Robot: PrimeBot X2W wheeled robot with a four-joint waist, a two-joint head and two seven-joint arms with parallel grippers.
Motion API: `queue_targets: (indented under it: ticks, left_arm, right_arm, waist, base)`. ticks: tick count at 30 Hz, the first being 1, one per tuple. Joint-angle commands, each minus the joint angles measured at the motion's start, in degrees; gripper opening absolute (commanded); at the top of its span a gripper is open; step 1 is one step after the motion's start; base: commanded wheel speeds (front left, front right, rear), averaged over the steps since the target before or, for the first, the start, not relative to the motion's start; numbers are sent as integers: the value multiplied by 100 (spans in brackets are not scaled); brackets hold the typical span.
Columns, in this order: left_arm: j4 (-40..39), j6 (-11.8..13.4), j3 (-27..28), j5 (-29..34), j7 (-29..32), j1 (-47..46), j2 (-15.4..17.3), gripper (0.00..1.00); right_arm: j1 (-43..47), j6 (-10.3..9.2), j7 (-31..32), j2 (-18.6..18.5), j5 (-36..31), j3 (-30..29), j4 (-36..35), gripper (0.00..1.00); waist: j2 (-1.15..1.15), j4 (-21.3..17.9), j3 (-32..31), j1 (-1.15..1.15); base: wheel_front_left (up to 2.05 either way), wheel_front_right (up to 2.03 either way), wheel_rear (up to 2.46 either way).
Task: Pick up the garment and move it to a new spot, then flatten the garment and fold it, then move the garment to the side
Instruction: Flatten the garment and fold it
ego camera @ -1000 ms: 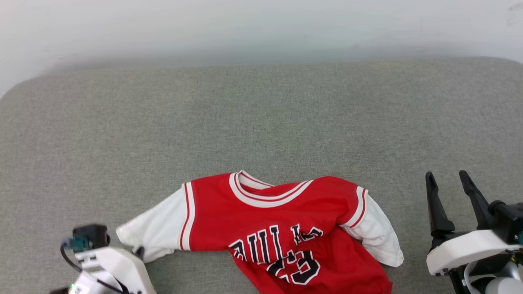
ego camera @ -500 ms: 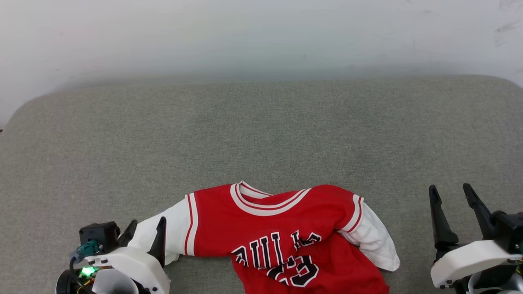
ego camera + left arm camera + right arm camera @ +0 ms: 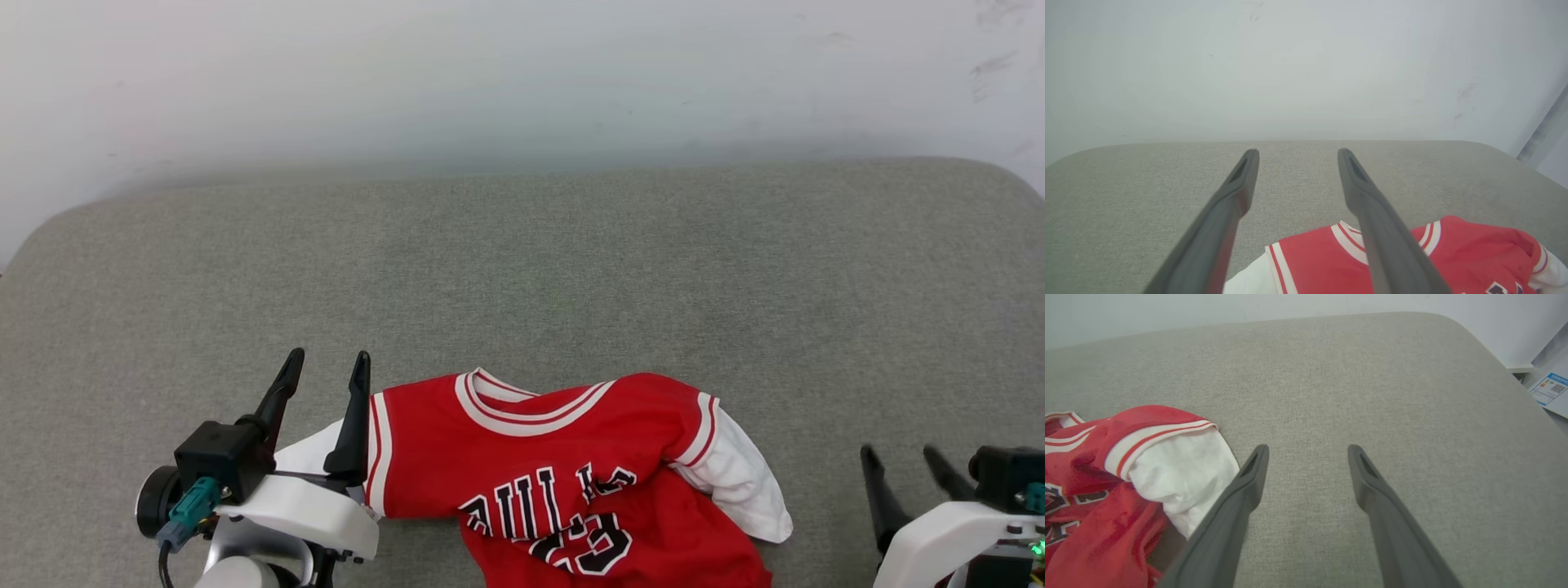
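Observation:
The garment (image 3: 563, 457), a red jersey with white sleeves and black "BULLS" lettering, lies rumpled on the grey cushion (image 3: 522, 261) near its front edge, its lower part cut off by the frame. My left gripper (image 3: 326, 367) is open and raised over the jersey's left white sleeve, nothing between its fingers; the left wrist view shows the garment (image 3: 1412, 261) below the right finger (image 3: 1372, 212). My right gripper (image 3: 898, 461) stands open at the lower right, apart from the right sleeve. In the right wrist view the garment's white sleeve (image 3: 1180, 477) lies just left of the open gripper (image 3: 1306, 451).
A pale wall (image 3: 522, 73) rises behind the cushion. The cushion's back and right parts are bare grey fabric. A printed label is stuck on a white object beyond the cushion's right edge.
My left gripper has let go of the left sleeve, opened, and lifted up over it. The right gripper has sunk lower in the head view. The camera has tilted, shifting the picture.

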Motion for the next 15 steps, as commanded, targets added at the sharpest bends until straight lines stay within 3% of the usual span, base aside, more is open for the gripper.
queue_targets:
  ticks: [1,8,15]
  left_arm:
    - [-76,8,-7,52,-48,-67,-11,100]
    - [-312,-42,-87,200,-40,-172,78,100]
    - [-355,0,-77,155,-61,-223,1,100]
  right_arm:
    - [91,-3,410,5,89,5,74,100]
    - [-66,-3,2060,-261,430,452,232,100]
    - [-470,-4,2653,-613,800,984,596,100]
  waist:
    - [0,33,25,0]
    - [0,254,218,0]
    - [0,465,461,0]
  base:
    - [0,0,0]
    - [0,0,0]
    - [0,0,0]
